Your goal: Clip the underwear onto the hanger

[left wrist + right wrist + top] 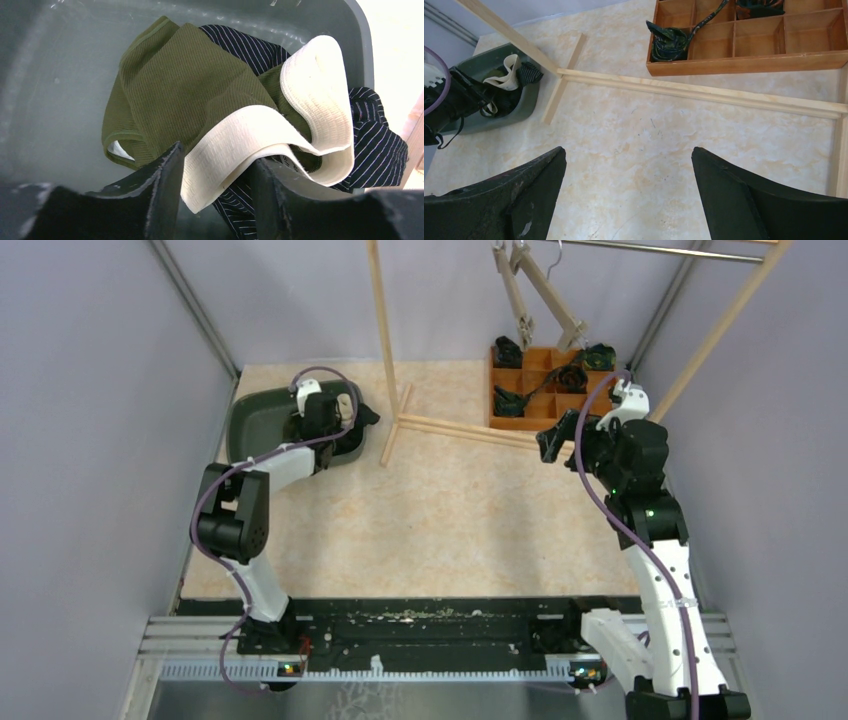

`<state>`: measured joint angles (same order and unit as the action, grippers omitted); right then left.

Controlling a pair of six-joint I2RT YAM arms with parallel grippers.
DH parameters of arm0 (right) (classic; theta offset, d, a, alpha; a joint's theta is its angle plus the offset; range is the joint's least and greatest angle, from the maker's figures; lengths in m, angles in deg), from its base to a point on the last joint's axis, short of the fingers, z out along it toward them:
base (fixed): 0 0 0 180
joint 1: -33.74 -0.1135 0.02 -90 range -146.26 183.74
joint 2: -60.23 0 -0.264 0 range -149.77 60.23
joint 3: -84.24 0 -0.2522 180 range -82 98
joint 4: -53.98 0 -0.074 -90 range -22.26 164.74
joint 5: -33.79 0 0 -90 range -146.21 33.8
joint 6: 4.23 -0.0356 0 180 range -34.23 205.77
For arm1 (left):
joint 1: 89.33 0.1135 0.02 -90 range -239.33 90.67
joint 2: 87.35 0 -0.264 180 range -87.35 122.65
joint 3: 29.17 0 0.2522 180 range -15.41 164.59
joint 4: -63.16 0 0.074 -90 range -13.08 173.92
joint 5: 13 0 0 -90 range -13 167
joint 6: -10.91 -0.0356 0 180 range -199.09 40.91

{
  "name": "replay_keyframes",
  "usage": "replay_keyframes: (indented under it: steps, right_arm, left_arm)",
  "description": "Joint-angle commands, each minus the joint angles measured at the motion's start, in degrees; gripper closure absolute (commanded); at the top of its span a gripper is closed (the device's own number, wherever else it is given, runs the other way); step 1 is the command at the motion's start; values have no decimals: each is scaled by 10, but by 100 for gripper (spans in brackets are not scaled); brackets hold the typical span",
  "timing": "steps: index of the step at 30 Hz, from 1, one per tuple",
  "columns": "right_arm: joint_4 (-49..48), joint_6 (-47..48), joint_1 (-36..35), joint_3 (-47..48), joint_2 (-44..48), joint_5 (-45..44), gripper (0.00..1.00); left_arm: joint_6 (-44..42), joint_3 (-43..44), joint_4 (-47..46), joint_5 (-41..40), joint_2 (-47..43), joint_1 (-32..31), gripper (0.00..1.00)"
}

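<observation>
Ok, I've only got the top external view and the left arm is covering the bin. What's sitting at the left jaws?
Observer: The cream waistband of the olive underwear runs between the jaws of the left gripper.
Operator: Is it pinched?
Observer: Not yet. The fingers flank the band with a gap between them.
Operator: Anything else in there that it might catch?
Observer: Yes, a navy striped garment lies partly under the olive one in the bin.
</observation>
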<state>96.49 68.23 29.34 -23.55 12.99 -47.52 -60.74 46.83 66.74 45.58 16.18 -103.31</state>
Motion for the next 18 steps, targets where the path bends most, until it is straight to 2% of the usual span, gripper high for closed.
replay_keyframes:
  steps: [1, 6, 8, 10, 13, 18]
  right_arm:
    - [-30, 4, -3, -2, 6, -1, 4]
    - [-34, 1, -3, -7, 5, 4, 4]
    - [-35, 1, -3, -7, 5, 6, 4]
    - [-36, 1, -3, -7, 6, 7, 4]
    - [-36, 1, -4, -8, 7, 9, 4]
    - [-37, 0, -3, -6, 7, 12, 4]
  left_arm:
    - [-25, 14, -26, -11, 7, 3, 48]
    - [-28, 16, -8, -4, -19, 2, 76]
    - [-19, 31, 29, 6, -32, 2, 89]
    - [-10, 54, 75, 21, -43, 1, 96]
    - [-2, 94, 143, 43, -55, -6, 100]
    - [-2, 184, 273, 59, -59, -37, 100]
